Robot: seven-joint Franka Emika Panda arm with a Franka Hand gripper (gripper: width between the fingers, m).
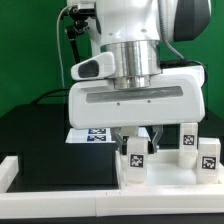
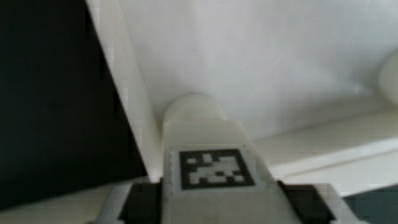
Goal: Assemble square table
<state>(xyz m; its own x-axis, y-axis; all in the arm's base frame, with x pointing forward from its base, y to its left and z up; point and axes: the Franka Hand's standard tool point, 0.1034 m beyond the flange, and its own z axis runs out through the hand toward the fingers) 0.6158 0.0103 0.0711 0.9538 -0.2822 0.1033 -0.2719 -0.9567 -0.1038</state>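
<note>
A short white table leg [image 1: 135, 157] with a black-and-white tag stands upright at the front, right of centre in the exterior view. My gripper [image 1: 138, 150] reaches straight down over it, one finger on each side. In the wrist view the leg [image 2: 214, 150] fills the gap between the dark pads [image 2: 153, 200], which touch both its sides. The square table's flat white panel [image 1: 172, 180] lies beneath the leg; in the wrist view the panel [image 2: 267, 60] ends at a straight edge against the black table.
Two more tagged white legs [image 1: 188, 141] [image 1: 208, 156] stand close to the held leg on the exterior view's right. The marker board [image 1: 92, 135] lies behind the gripper. Plain white bars [image 1: 10, 172] border the black table at the left and front.
</note>
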